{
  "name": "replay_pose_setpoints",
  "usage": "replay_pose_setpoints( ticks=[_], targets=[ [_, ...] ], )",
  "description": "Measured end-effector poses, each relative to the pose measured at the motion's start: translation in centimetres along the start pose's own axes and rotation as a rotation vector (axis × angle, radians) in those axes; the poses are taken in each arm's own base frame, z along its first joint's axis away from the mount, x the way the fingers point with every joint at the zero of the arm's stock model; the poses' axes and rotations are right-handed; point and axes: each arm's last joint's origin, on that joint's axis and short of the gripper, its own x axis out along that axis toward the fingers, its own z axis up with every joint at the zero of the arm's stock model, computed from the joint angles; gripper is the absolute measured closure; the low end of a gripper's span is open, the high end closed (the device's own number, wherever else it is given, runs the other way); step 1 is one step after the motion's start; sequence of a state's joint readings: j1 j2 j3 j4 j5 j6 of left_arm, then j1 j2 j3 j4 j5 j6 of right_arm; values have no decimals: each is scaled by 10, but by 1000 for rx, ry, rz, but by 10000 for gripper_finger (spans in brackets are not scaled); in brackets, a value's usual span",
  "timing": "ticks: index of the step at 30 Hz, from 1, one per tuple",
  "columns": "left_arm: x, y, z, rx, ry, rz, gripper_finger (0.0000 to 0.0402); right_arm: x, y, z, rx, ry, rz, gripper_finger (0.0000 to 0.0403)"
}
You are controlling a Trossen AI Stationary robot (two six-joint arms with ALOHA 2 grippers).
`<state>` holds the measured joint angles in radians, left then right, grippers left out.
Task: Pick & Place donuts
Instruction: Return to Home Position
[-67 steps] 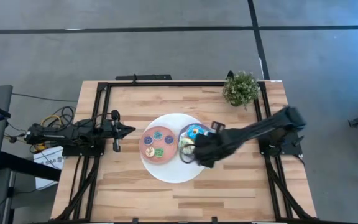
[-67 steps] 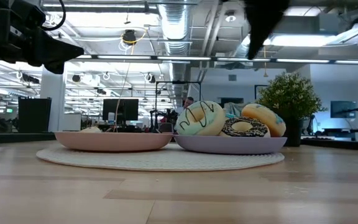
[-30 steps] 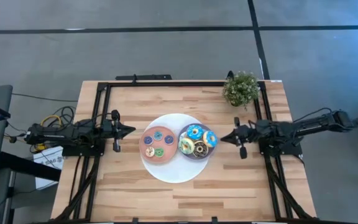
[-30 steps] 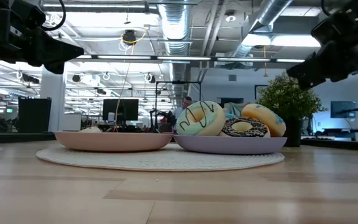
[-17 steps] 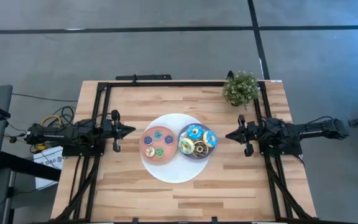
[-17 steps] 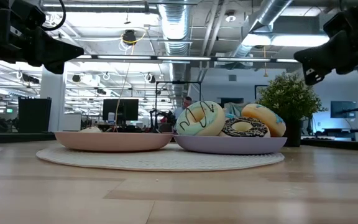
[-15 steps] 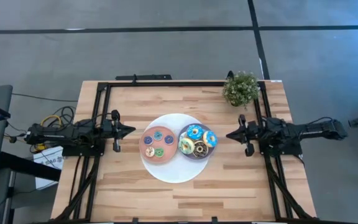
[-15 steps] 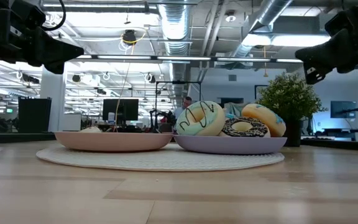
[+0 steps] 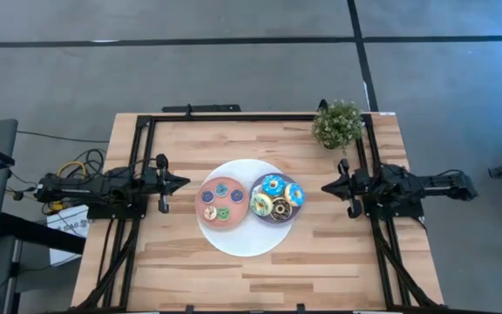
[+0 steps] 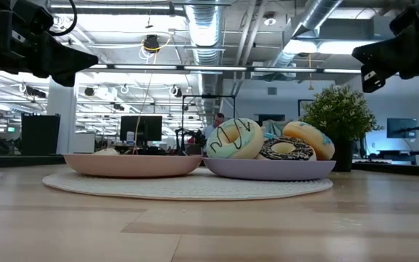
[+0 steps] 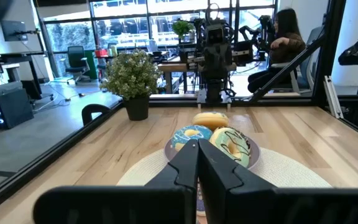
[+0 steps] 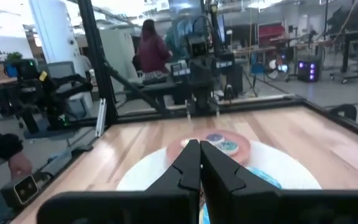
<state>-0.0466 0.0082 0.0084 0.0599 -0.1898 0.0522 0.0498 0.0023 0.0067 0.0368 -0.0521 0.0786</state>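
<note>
Small iced toy donuts lie on the round pink plate and big iced toy donuts on the round purple plate at the wooden table's centre, while the left gripper near the left edge and the right gripper near the right edge hang empty, fingers pressed together.

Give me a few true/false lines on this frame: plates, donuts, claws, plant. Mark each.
1. The pink plate and the violet plate both sit on the white mat. True.
2. The right claw holds a donut. False: it is shut and empty, off to the mat's right.
3. The small donuts lie on the pink plate, the big donuts on the violet plate. True.
4. The potted plant stands between the plates. False: it stands at a corner of the table.
5. The left claw hovers over the pink plate. False: it is left of the mat.
</note>
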Motion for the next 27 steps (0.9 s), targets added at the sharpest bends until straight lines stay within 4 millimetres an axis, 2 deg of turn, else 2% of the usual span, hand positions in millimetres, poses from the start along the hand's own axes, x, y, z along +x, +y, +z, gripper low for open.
replay_pose_setpoints(
  ticks=[23,27],
  targets=[
    [0,0,0,0,1,0,401,1,0,-3,-6,37,-4,403],
    [0,0,0,0,0,0,401,-1,0,1,5,93,-8,403]
  ],
)
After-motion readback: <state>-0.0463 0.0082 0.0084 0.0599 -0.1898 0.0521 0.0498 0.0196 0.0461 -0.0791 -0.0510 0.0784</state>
